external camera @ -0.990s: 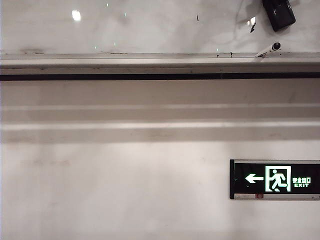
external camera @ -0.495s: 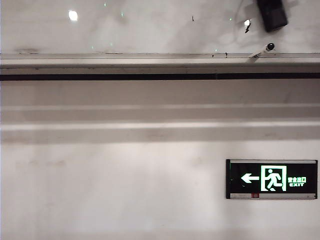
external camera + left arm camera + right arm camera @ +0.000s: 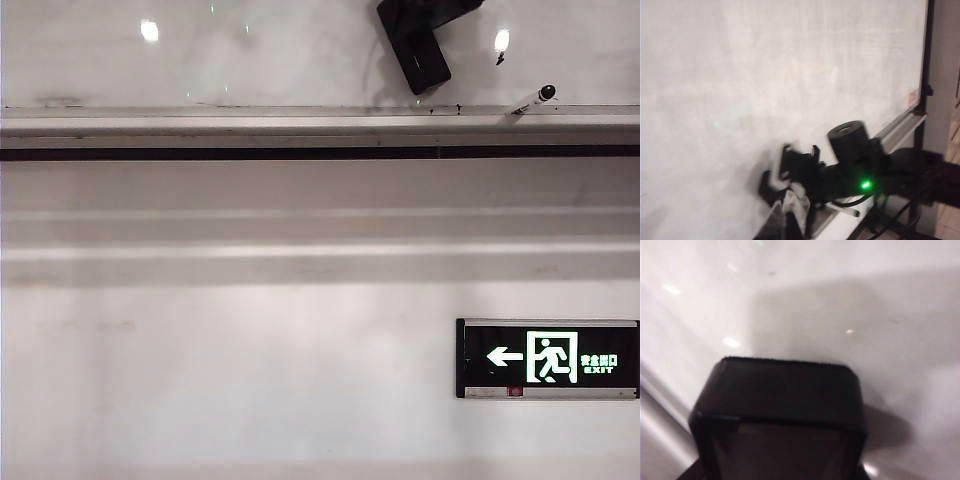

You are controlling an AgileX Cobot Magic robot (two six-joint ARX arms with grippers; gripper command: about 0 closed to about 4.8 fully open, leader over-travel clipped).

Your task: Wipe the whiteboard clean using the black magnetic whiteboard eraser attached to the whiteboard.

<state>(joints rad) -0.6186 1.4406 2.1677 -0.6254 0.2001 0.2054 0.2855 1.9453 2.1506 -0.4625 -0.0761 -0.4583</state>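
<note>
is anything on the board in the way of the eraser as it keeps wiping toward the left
Nothing visible blocks it. The right gripper holds the eraser against the whiteboard; leftward there are only glare spots. The marker sits on the tray rail, to the eraser's right.

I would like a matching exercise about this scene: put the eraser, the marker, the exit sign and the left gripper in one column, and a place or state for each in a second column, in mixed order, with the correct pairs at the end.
Column one:
1. eraser
2. marker
3. exit sign
4. left gripper

Column two:
A. lit green, on the wall below the whiteboard
B. lying on the grey tray rail
C. shut, holding nothing, away from the wiping
D. held by the right gripper against the board

Pairs: 1-D, 2-B, 3-A, 4-C
</note>
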